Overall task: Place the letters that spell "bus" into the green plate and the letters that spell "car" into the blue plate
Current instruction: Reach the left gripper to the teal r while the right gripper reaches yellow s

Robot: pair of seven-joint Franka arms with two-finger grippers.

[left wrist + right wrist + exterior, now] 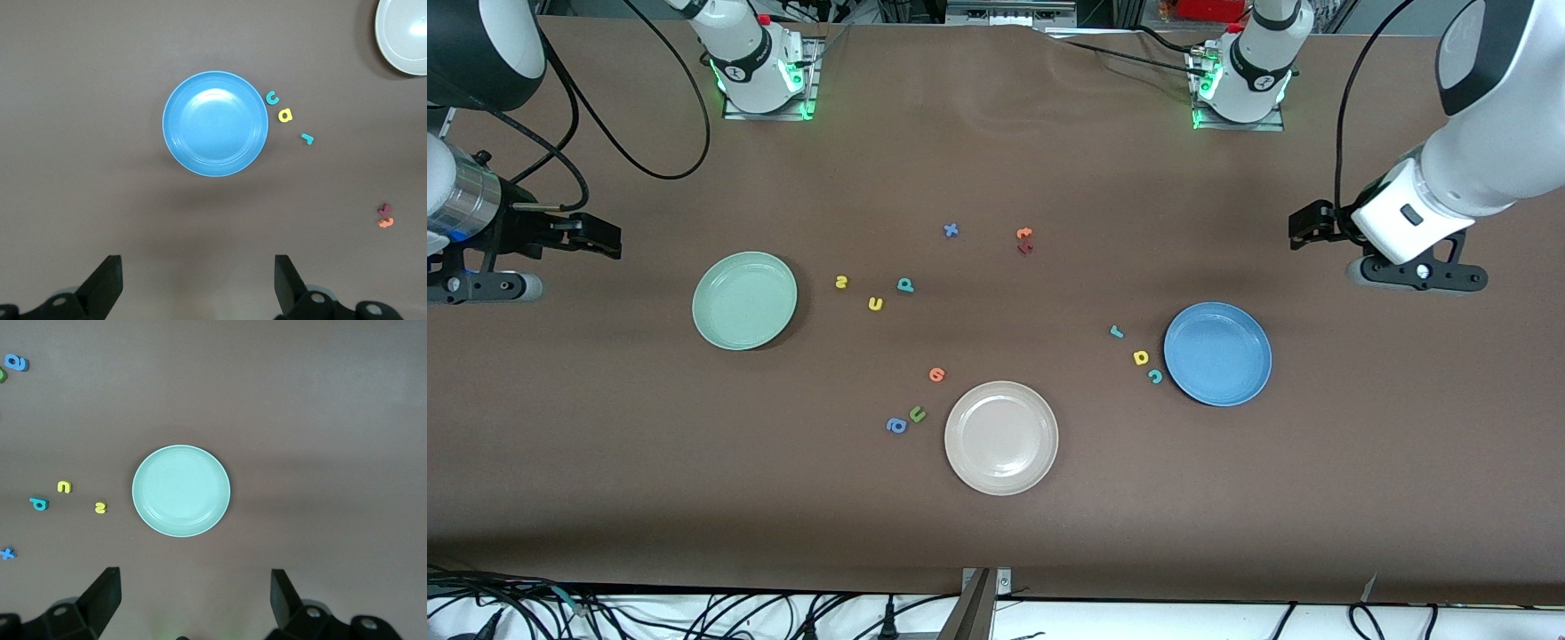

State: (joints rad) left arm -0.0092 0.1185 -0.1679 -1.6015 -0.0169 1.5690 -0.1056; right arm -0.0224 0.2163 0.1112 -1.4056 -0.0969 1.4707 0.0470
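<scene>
The green plate (744, 300) (181, 490) lies bare toward the right arm's end. Beside it are the yellow "s" (841, 282) (100, 508), the yellow "u" (875, 304) (64, 487) and the teal "b" (905, 284) (39, 503). The blue plate (1217, 353) (215, 123) is also bare, with the teal "r" (1117, 332) (307, 139), yellow "a" (1141, 357) (285, 115) and teal "c" (1155, 376) (271, 98) beside it. My left gripper (1416, 274) (198, 283) hangs open high over the table's left-arm end. My right gripper (480, 286) (195, 597) hangs open over the right-arm end.
A beige-white plate (1001, 436) (407, 33) sits nearest the front camera. Beside it lie an orange letter (936, 374), a green "u" (917, 414) and a blue "a" (896, 426). A blue "x" (951, 230) and an orange and dark-red pair (1024, 240) lie mid-table.
</scene>
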